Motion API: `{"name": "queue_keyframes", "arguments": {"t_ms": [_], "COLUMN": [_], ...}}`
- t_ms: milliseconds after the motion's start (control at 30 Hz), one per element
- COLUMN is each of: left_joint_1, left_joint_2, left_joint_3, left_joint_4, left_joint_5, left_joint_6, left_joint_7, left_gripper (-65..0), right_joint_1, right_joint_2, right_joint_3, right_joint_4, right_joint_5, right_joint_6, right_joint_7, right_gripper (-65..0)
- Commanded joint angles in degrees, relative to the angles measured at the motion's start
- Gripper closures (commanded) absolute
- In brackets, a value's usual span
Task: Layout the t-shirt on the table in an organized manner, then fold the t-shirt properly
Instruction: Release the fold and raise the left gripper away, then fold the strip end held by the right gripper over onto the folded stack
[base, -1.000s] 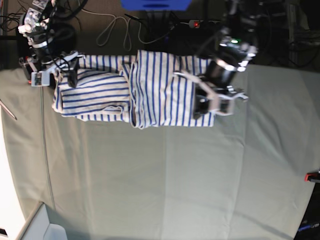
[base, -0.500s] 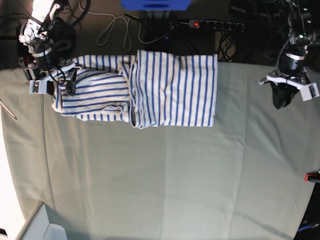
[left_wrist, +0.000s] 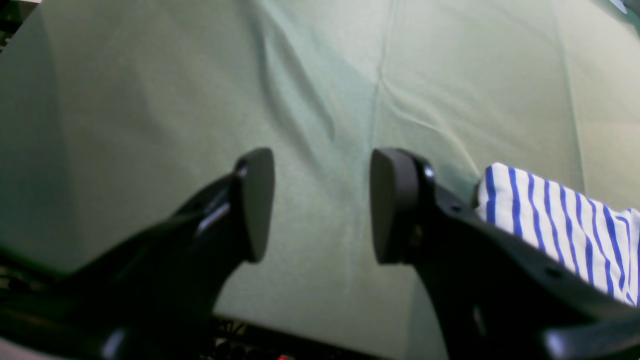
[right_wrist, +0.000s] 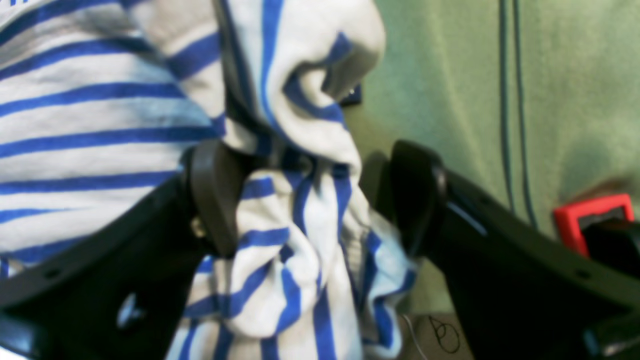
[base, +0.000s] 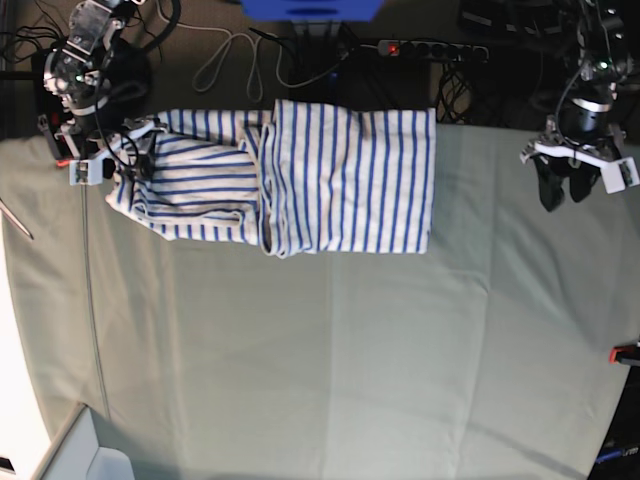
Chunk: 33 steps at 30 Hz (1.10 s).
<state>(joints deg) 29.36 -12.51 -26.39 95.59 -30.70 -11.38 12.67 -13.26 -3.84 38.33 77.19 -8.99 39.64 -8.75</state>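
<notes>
Across the far edge of the table (base: 330, 350), which is covered in pale grey-green cloth with faint creases, lies the t-shirt (base: 345, 180), white with thin blue stripes. It is partly folded: a broad, fairly flat panel sits near the middle, and a narrower, more rumpled section stretches toward the left side of the overhead view. At that rumpled end, the right gripper (right_wrist: 310, 200) sits with its two black fingers spread wide on either side of a bunched fold of striped fabric. The cloth rests against one finger (right_wrist: 215, 195), while a sliver of space shows between it and the other, so the fabric is straddled rather than pinched. A red clamp (right_wrist: 592, 217) and thin cables (right_wrist: 510, 110) appear beside it. On the opposite side of the overhead view, well apart from the shirt, the left gripper (base: 565, 190) hangs over bare tablecloth. Its wrist camera shows the two dark fingers parted with nothing between them, only creased cloth below, and a corner of the striped shirt at the frame's edge. Beyond the table's far edge are cables and a power strip (base: 430, 48).
</notes>
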Motion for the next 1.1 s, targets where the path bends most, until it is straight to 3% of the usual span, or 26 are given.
{"name": "queue_keyframes", "arguments": {"t_ms": [0, 133, 400, 733, 1067], "left_joint_1": [0.1, 0.1, 0.2, 0.2, 0.2], "left_joint_2": [-0.6, -0.6, -0.6, -0.5, -0.5], "left_joint_3": [-0.5, -0.5, -0.6, -7.3, -8.6], "left_joint_4": [0.8, 0.8, 0.8, 0.8, 0.8], "left_joint_5": [-0.2, -0.1, -0.1, -0.2, -0.1], "left_joint_6": [-0.4, -0.4, -0.4, -0.3, -0.3], "left_joint_7": [-1.5, -1.6, -1.7, -1.5, -1.5], "left_gripper": [-30.2, -30.2, -30.2, -30.1, -30.1], "right_joint_1": [-0.2, -0.2, -0.2, -5.1, -17.1], "right_joint_2": [0.1, -0.2, -2.9, -5.2, -5.2], "right_joint_3": [0.0, 0.0, 0.0, -2.2, -23.0], "right_joint_4": [0.5, 0.4, 1.5, 17.3, 31.8], "right_joint_5": [0.2, 0.2, 0.2, 0.2, 0.2], "right_joint_6": [0.4, 0.4, 0.4, 0.4, 0.4], "right_joint_7": [0.4, 0.4, 0.4, 0.4, 0.4], "right_gripper": [-42.3, -33.3, 0.0, 0.0, 0.0]}}
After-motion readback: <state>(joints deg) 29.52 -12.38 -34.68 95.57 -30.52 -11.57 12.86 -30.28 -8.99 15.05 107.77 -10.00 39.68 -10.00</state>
